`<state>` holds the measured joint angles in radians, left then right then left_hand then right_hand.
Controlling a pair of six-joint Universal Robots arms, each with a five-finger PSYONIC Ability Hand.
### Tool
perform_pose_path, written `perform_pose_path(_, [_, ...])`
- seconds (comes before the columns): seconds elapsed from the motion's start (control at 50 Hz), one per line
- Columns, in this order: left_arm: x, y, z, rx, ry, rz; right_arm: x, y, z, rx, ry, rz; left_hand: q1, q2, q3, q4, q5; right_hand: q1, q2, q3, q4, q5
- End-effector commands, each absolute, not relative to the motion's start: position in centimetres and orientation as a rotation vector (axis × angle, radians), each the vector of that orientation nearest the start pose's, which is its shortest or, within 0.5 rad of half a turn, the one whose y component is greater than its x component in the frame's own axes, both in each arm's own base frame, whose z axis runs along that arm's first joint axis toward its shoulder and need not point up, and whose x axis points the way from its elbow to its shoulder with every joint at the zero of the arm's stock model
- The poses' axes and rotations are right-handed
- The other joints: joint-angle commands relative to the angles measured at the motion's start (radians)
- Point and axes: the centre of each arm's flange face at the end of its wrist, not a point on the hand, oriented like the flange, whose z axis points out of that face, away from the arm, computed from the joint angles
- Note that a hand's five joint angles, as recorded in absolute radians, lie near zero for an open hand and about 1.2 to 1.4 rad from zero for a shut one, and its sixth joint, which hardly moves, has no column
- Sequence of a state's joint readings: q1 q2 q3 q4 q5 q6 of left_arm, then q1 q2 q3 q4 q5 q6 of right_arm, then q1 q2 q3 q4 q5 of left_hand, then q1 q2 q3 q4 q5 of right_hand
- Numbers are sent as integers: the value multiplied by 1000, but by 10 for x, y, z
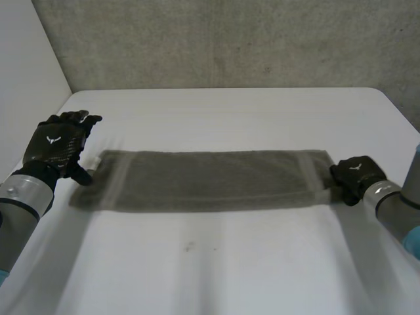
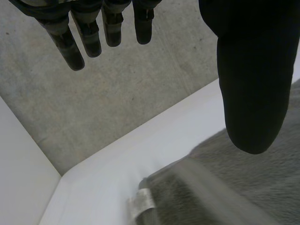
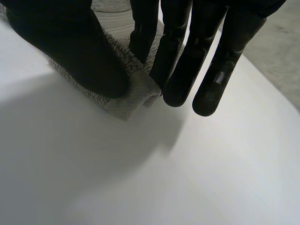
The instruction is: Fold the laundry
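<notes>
White table [image 1: 216, 269], far corners rounded. Beyond its far edge, a grey speckled surface [image 1: 230, 39], concrete-like. Plain white panel [image 1: 26, 59] stands along the left edge.

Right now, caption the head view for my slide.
Grey towel lies spread flat on the white table; right hand pinches one end, left hand open beside the other.

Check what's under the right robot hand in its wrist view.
A corner of the grey towel, pinched between the thumb and fingers of the right robot hand, with bare white table around it. The thumb covers the cloth beneath it, so how far the grip reaches cannot be seen.
</notes>
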<state>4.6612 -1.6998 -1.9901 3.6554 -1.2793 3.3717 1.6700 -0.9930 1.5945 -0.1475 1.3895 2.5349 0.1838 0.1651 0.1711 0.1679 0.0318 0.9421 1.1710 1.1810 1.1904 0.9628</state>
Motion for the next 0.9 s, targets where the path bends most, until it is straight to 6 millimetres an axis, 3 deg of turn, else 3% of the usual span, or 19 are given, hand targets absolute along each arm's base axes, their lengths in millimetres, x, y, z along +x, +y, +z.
perform_pose_path(0.02, [-172,-290,196,640,2219,-2248,127,-364,140,-1167,2726,-1856,-9,9,3,7,-32,454,225,215,206,259])
perform_pose_path(0.12, [-172,-290,197,642,2217,-2251,69,-384,161,-1201,2939,-1951,-9,9,3,7,-32,454,225,215,206,259])
perform_pose_path(0.24, [-173,-289,196,644,2221,-2248,83,-388,184,-1145,2819,-2110,-9,9,3,7,-32,454,225,215,206,259])
perform_pose_path(0.28, [-173,-288,196,646,2221,-2249,121,-379,213,-1094,2595,-2256,-9,9,3,7,-32,454,225,215,206,259])
perform_pose_path(0.3, [-173,-288,196,646,2221,-2249,122,-378,213,-1094,2594,-2257,-9,9,3,7,-32,454,225,215,206,259])
perform_pose_path(0.34, [-173,-288,196,646,2221,-2249,168,-363,236,-1113,2363,-2330,-9,9,3,7,-32,454,225,215,206,259])
perform_pose_path(0.4, [-173,-288,198,644,2213,-2254,189,-356,242,-1131,2267,-2344,-9,9,3,7,-32,454,225,215,206,259])
perform_pose_path(0.44, [-173,-288,199,642,2207,-2258,230,-339,251,-1211,2081,-2361,-9,9,3,7,-32,454,225,215,206,259])
perform_pose_path(0.46, [-173,-288,199,642,2207,-2258,230,-339,251,-1212,2081,-2361,-9,9,3,7,-32,454,225,215,206,259])
perform_pose_path(0.5, [-173,-288,199,642,2207,-2258,286,-310,255,-1331,1832,-2337,-9,9,3,7,-32,454,225,215,206,259])
perform_pose_path(0.52, [-173,-288,200,644,2206,-2260,287,-310,255,-1331,1831,-2337,-9,9,3,7,-32,454,225,215,206,259])
perform_pose_path(0.54, [-173,-288,199,644,2208,-2259,316,-293,248,-1391,1724,-2290,-9,9,3,7,-32,454,225,215,206,259])
perform_pose_path(0.56, [-173,-288,199,644,2208,-2259,316,-292,248,-1392,1723,-2289,-9,9,3,7,-32,454,225,215,206,259])
perform_pose_path(0.6, [-173,-288,199,644,2208,-2259,359,-261,229,-1480,1581,-2173,-9,9,3,7,-32,454,225,215,206,259])
perform_pose_path(0.68, [-173,-287,198,644,2212,-2256,389,-236,205,-1553,1494,-2066,-9,9,3,7,-32,454,225,215,206,259])
perform_pose_path(0.72, [-173,-286,197,646,2218,-2252,411,-210,175,-1623,1449,-1948,-9,9,3,7,-32,454,225,215,206,259])
perform_pose_path(0.86, [-175,-284,195,656,2227,-2249,429,-172,123,-1740,1442,-1779,-9,9,3,7,-32,454,225,215,206,259])
perform_pose_path(0.88, [-177,-283,196,665,2226,-2254,428,-172,121,-1744,1451,-1776,-9,9,3,7,-32,31,-198,-208,-217,-164])
perform_pose_path(0.9, [-177,-283,196,665,2226,-2254,428,-172,121,-1744,1452,-1776,-9,9,3,7,-32,27,-202,-212,-222,-169])
